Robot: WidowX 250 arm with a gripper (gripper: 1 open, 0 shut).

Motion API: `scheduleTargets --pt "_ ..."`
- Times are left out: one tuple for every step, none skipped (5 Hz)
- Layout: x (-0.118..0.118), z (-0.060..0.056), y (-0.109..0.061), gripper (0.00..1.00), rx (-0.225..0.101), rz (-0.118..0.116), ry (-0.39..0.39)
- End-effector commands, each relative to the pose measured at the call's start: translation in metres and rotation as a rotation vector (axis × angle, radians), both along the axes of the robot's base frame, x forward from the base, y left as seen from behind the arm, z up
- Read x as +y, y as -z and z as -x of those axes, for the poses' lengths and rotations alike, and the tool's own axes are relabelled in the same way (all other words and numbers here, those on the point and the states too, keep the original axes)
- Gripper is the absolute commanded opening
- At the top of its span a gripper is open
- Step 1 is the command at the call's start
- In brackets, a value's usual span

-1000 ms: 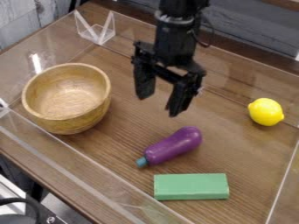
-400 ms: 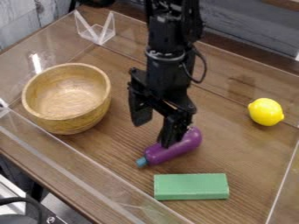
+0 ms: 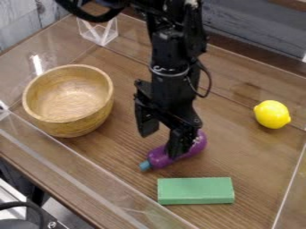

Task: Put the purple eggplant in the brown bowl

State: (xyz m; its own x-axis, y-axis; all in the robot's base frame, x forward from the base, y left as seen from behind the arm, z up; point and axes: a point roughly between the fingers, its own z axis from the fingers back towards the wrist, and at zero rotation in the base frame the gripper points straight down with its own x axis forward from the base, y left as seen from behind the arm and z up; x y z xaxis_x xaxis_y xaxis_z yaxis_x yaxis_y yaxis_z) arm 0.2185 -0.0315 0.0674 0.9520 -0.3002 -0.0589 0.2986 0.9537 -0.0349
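Nearest the camera, at about six o'clock in the view, a flat green rectangular block lies on the wooden table, its long side running roughly left to right. Just beyond it, a little toward eleven o'clock from the block, the purple eggplant lies on the tabletop, tilted so that its teal stem cap points to about seven o'clock and its plump end to one o'clock.

The black gripper points straight down over the eggplant with its jaws spread wide. One finger stands in front of the fruit's plump end, and the other is down on the far left side. The eggplant lies between them and nothing is clamped; whether a finger touches it cannot be told.

At nine o'clock from the gripper, well apart from the eggplant, the brown bowl sits upright, with only bare wood grain showing inside. At three o'clock, near the right edge, rests a yellow lemon. Farthest back, at eleven o'clock, a clear plastic stand sits near the table's far edge.
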Motion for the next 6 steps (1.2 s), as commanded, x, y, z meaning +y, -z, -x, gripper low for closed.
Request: scheduleTargets --pt "-0.004 -0.004 -0.001 1.0 -0.037 0.009 0.005" --pt "-0.005 -0.005 0.005 1.0 -0.041 0.012 0.005" --pt "-0.007 -0.006 0.012 1.0 -0.047 0.016 0.007" --pt "-0.007 -0.008 0.018 1.0 -0.056 0.021 0.008" --pt "-0.008 -0.01 0.025 1.0 -0.066 0.027 0.01" --pt "-0.008 -0.011 0.03 1.0 -0.07 0.031 0.009"
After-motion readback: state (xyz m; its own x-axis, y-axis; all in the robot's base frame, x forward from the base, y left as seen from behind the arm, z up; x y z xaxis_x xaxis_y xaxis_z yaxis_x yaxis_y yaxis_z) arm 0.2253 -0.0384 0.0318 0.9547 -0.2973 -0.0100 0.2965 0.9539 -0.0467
